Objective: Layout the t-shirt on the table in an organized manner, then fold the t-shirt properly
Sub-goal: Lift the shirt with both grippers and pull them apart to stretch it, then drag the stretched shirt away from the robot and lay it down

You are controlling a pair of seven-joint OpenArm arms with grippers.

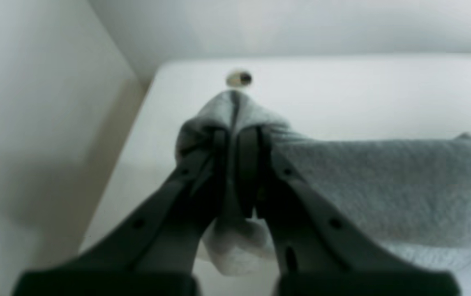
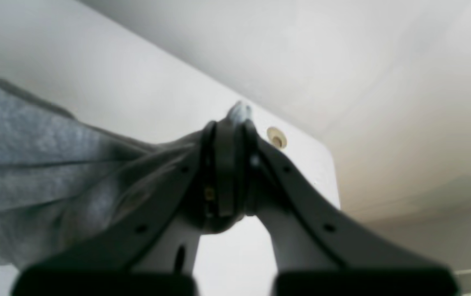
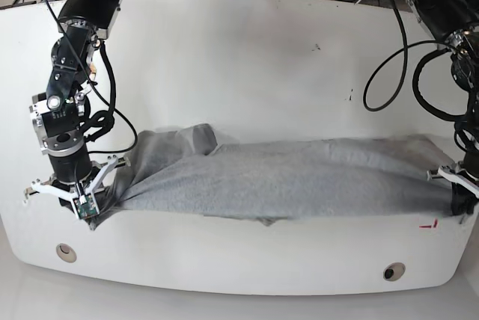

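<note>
the soft, limp grey t-shirt [image 3: 284, 178] is held stretched across the white surface [image 3: 247, 58], pinched at opposite ends by left claw [image 1: 235, 135] and right claw [image 2: 229, 127].

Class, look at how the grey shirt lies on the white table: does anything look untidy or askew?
Yes. The heather-grey cotton t-shirt is stretched into a long bunched band between the left claw and right claw, with a fold humped up near its left-claw end.
</note>
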